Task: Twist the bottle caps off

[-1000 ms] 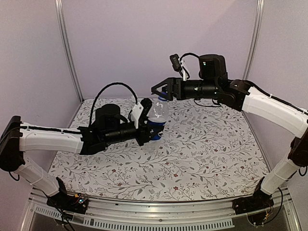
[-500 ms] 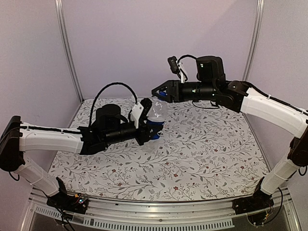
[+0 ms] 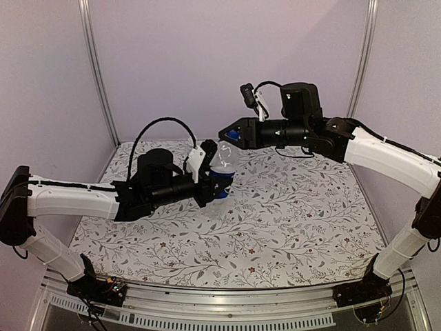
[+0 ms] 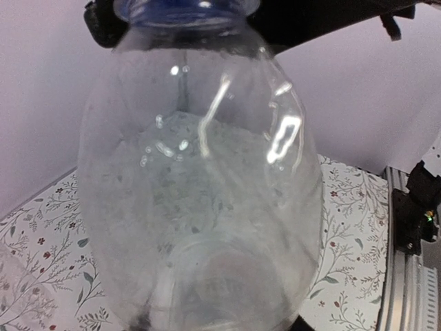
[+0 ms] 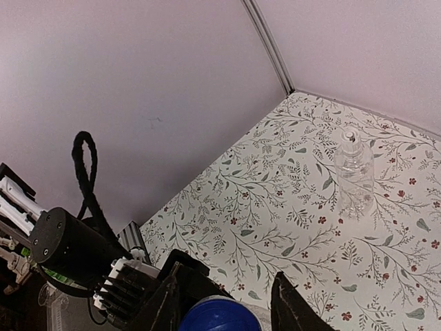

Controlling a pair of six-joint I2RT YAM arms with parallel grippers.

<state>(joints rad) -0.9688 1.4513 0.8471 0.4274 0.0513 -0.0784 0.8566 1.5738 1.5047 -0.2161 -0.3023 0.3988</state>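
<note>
My left gripper [image 3: 215, 181] is shut on the Pepsi bottle [image 3: 222, 165], holding it upright above the table by its blue label. The bottle's clear body [image 4: 200, 172] fills the left wrist view and hides the fingers there. The blue bottle cap [image 3: 233, 136] sits on top of the bottle. My right gripper [image 3: 230, 134] reaches in from the right with its jaws closed round that blue cap [image 5: 220, 317]; a black finger [image 5: 293, 307] stands on each side of it. The plain bottle [image 5: 355, 176] with no cap [image 5: 350, 136] stands upright on the table, apart from both grippers.
The floral tablecloth [image 3: 296, 221] covers the table. Lilac walls [image 3: 207, 62] with metal corner posts [image 3: 96, 69] close in the back and sides. The left arm's black cable [image 5: 86, 179] loops above its wrist.
My right gripper has shifted slightly and its jaws have closed from wide open onto the blue cap. The left arm and the bottle have stayed put.
</note>
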